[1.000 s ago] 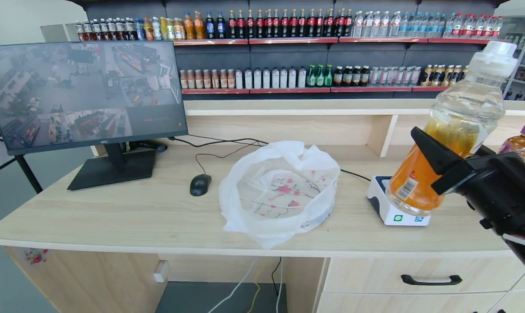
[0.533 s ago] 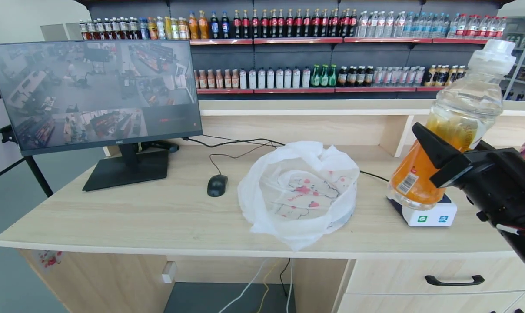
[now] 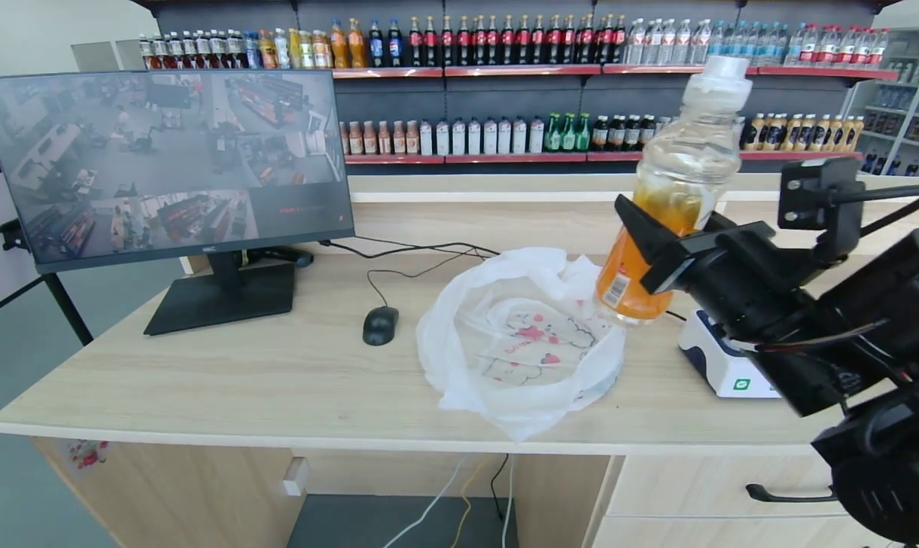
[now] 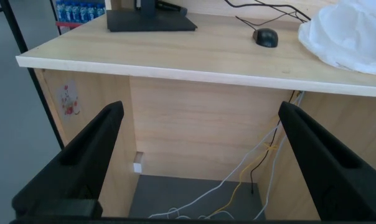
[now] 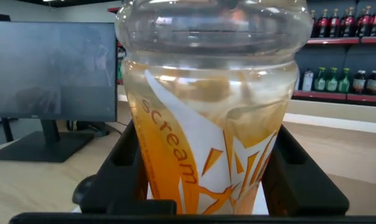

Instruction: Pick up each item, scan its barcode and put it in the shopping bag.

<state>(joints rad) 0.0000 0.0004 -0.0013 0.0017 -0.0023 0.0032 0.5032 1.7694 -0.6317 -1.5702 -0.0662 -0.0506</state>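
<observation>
My right gripper [image 3: 661,247] is shut on an orange drink bottle [image 3: 666,205] with a clear upper half and a white cap. It holds the bottle tilted in the air, its base just over the right rim of the white shopping bag [image 3: 524,342], which lies open on the counter. Close up in the right wrist view, the bottle [image 5: 210,124] sits between the black fingers [image 5: 122,165]. The white barcode scanner [image 3: 722,365] stands on the counter to the right of the bag, partly behind the arm. My left gripper [image 4: 200,162] hangs open below the counter's front edge.
A monitor [image 3: 163,160] on a black stand fills the counter's left side, with a black mouse [image 3: 380,325] and its cable between it and the bag. Drink shelves line the back wall. The wooden counter [image 3: 201,380] has a raised back ledge and drawers at the lower right.
My right arm has carried the bottle left, from above the scanner to the bag's right rim. The head camera shifted between the earliest frame and the later ones.
</observation>
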